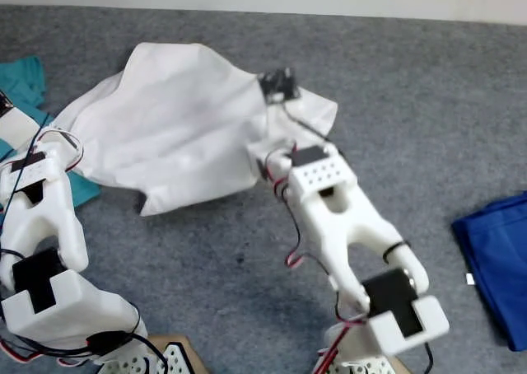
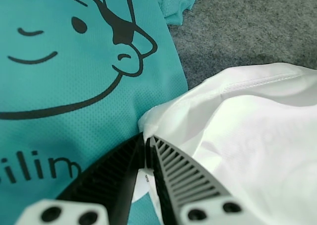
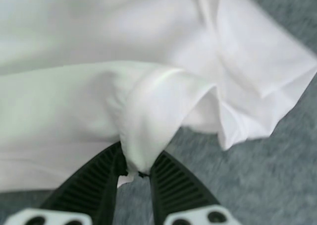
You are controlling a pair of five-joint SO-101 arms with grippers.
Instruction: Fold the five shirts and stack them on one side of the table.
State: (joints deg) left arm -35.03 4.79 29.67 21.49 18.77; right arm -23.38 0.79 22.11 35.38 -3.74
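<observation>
A white shirt (image 1: 177,127) lies crumpled in the middle of the grey table, partly lifted. My left gripper (image 2: 147,146) is shut on the shirt's left edge (image 2: 237,136), just over a teal printed shirt (image 2: 74,76). The left arm (image 1: 41,201) stands at the table's left side. My right gripper (image 3: 134,170) is shut on a fold of the white shirt (image 3: 148,106) at its right side, held above the table. The right arm (image 1: 329,184) reaches in from the front centre. The teal shirt (image 1: 23,81) shows at the far left, partly under the white one.
A dark blue shirt (image 1: 498,259) lies at the right edge of the table. The grey felt surface (image 1: 428,102) is bare at the back right and in front of the white shirt. The right arm's small black wrist camera, with a cable, is above the white shirt's far right.
</observation>
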